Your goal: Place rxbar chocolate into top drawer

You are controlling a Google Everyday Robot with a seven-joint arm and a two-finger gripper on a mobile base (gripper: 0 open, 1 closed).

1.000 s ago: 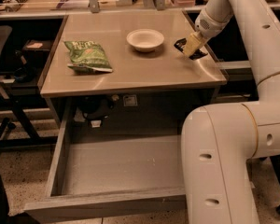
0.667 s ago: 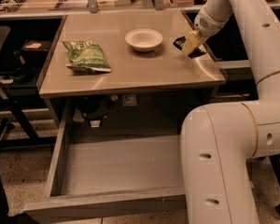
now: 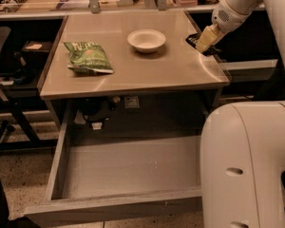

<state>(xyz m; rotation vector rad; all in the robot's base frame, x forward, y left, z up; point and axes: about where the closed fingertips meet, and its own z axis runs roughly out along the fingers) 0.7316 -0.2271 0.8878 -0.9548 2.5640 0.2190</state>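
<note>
Although little has altered over the last second, the gripper (image 3: 205, 41) is now found slightly farther right and a touch higher over the right rear part of the table (image 3: 133, 72) than it was. The dark snack bar (image 3: 194, 40) appears to have been carried along with it. The bar is seen as a black patch showing on either side of the gripper tip, at the table's right edge, just beside the gripper and well apart from the white bowl (image 3: 146, 40) and the green chip bag (image 3: 88, 57). The gripper is clamped on the bar, not merely set over it. The bowl and the bag have not been disturbed.

The top drawer (image 3: 133, 167) is already pulled fully out below the table front, its grey bottom exposed. From this small shift it may be judged that the pick is being completed and a lift begun. The carry toward the front and the lowering into the drawer are not yet done, and the table's front edge will have to be cleared.
</note>
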